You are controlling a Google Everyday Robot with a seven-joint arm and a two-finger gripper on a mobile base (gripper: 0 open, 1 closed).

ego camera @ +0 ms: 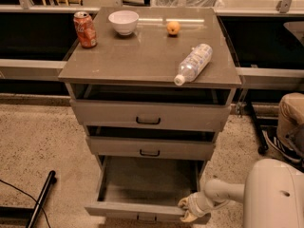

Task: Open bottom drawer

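Speckled floor (42, 141) fills the bottom of the view, with a black pole (40, 198) and a thin cable (19, 194) lying at lower left. White robot body (275, 194) at lower right; its arm (223, 191) reaches left. Gripper (186, 209) sits at the right end of the bottom drawer (123, 209) front, touching or just beside the front panel; cannot tell whether it is clamped or released.

Bottom drawer is lowest of three, wide open, sticking far out toward the camera, inside looks bare. Its small black handle (146, 217) is at centre of the front, left of the gripper, not held.

Middle drawer (118, 147) above it, slightly out, dark handle (149, 153) at centre. Top drawer (109, 114) is tallest-fronted, also slightly out, handle (148, 121) at centre.

Desk (137, 56) top is grey-brown. Clear plastic bottle (194, 63) lies on its side near the right front, cap toward the front edge. Further back: red soda can (85, 29) upright at left, white bowl (123, 22) beside it, small orange fruit (173, 28) to the right of the bowl, all apart.

Someone's leg (289, 118) shows at the right edge.
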